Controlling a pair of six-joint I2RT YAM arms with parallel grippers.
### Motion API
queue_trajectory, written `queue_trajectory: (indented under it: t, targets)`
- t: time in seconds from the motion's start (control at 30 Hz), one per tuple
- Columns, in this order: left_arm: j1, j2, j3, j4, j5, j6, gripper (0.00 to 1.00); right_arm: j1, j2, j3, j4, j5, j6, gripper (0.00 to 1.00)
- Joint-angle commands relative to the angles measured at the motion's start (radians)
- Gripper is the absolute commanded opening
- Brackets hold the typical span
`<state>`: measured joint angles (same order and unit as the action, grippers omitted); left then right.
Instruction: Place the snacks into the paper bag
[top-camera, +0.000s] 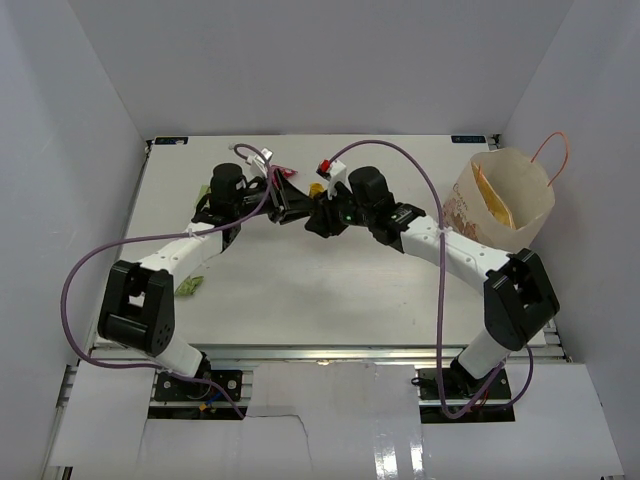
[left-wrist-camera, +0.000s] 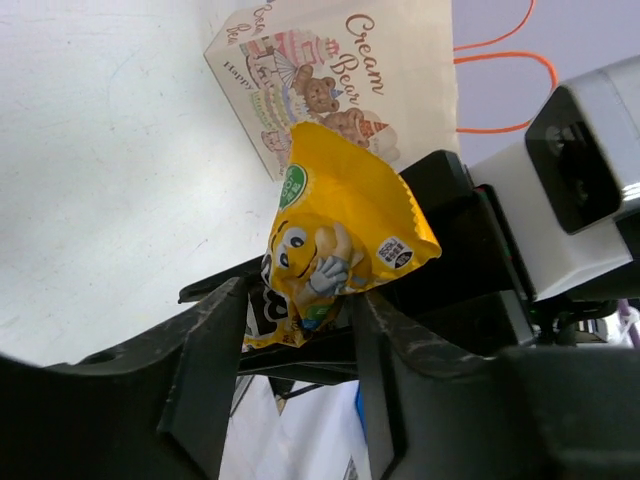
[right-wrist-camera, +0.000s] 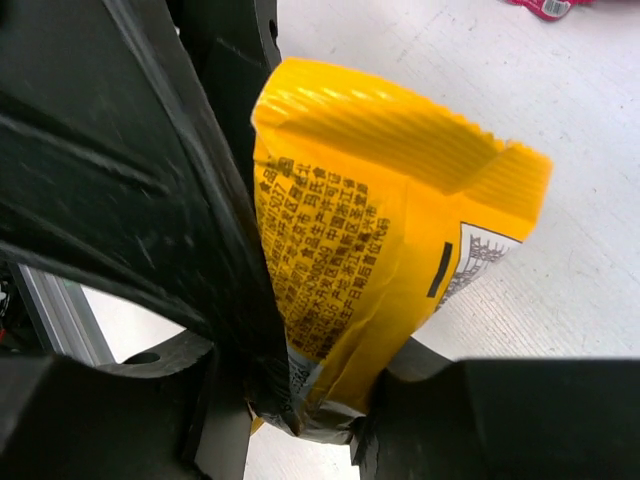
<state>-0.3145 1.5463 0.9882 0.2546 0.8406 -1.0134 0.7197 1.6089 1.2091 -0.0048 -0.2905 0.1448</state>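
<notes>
A yellow candy pack (right-wrist-camera: 380, 240) is pinched at its lower end by my right gripper (right-wrist-camera: 345, 420); it also shows in the left wrist view (left-wrist-camera: 335, 235) and as a yellow spot in the top view (top-camera: 315, 189). My left gripper (left-wrist-camera: 300, 335) is open, its fingers (left-wrist-camera: 215, 370) standing on either side of the pack's lower end. Both grippers meet above the table's middle (top-camera: 310, 208). The paper bag (top-camera: 505, 195) stands upright at the right; its printed side faces the left wrist view (left-wrist-camera: 330, 70). A tan-yellow packet (top-camera: 492, 203) shows inside it.
A pink-red wrapper (top-camera: 290, 173) lies behind the left gripper and shows at the top of the right wrist view (right-wrist-camera: 545, 8). A light green packet (top-camera: 190, 287) lies by the left arm. The bag's orange handles (top-camera: 552, 160) stick up. White walls close in three sides.
</notes>
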Motion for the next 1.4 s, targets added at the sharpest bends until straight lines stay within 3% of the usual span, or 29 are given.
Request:
queue_trajectory:
  t: [0.0,0.03,0.13,0.3,0.4,0.53,0.73,0.9,1.1,1.23,1.33,1.37]
  targets:
    - [0.040,-0.087,0.021,0.038,-0.034,0.004,0.60,0.001,-0.055,0.027,0.005,-0.027,-0.050,0.21]
    - [0.049,-0.094,0.023,0.034,-0.035,0.006,0.67,0.000,-0.058,0.027,0.006,-0.029,-0.059,0.20]
    - [0.101,-0.124,0.052,-0.026,-0.054,0.054,0.75,-0.012,-0.086,0.036,-0.053,-0.035,-0.128,0.20]
    - [0.166,-0.163,0.185,-0.391,-0.204,0.283,0.77,-0.100,-0.208,0.105,-0.196,-0.097,-0.324,0.15]
    - [0.175,-0.181,0.216,-0.527,-0.322,0.401,0.77,-0.241,-0.273,0.237,-0.341,-0.203,-0.491,0.15]
    - [0.180,-0.225,0.097,-0.542,-0.394,0.440,0.77,-0.460,-0.302,0.415,-0.481,-0.204,-0.617,0.14]
    - [0.178,-0.247,-0.014,-0.540,-0.457,0.467,0.77,-0.681,-0.304,0.530,-0.581,-0.112,-0.633,0.15]
    - [0.180,-0.250,-0.023,-0.604,-0.573,0.506,0.77,-0.885,-0.244,0.572,-0.681,-0.064,-0.637,0.15]
    - [0.184,-0.305,-0.052,-0.686,-0.731,0.470,0.77,-0.986,-0.179,0.500,-0.793,0.004,-0.717,0.16]
    - [0.187,-0.362,-0.095,-0.739,-0.816,0.414,0.77,-0.990,-0.181,0.411,-0.802,0.043,-0.773,0.21]
    - [0.192,-0.399,-0.112,-0.808,-0.909,0.363,0.83,-0.997,-0.170,0.379,-0.802,0.065,-0.789,0.33]
    - [0.196,-0.406,-0.115,-0.854,-0.932,0.337,0.85,-1.000,-0.168,0.379,-0.802,0.063,-0.791,0.43]
